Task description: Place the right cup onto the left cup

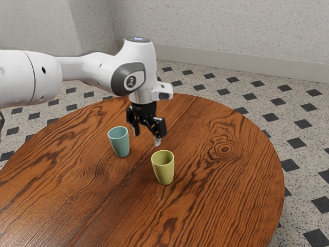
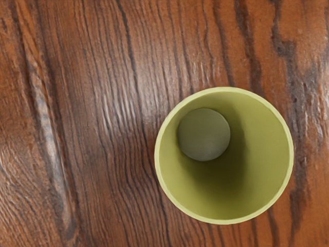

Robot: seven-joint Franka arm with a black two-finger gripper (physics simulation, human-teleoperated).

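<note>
You have the black two-part fingers (image 1: 158, 140) spread wide with nothing between them, above the round wooden worktop (image 1: 226, 177) and near the tapered yellow-green cup (image 1: 164, 171). That cup stands upright, its open mouth facing your wrist camera. The tapered teal cup (image 1: 120, 144) stands upright, apart from it, toward the exterior view's left.

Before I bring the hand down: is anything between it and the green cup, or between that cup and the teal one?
Nothing visible stands in either gap. The open hand hangs higher than the green cup, whose mouth faces up uncovered; the teal cup stands upright too.
</note>
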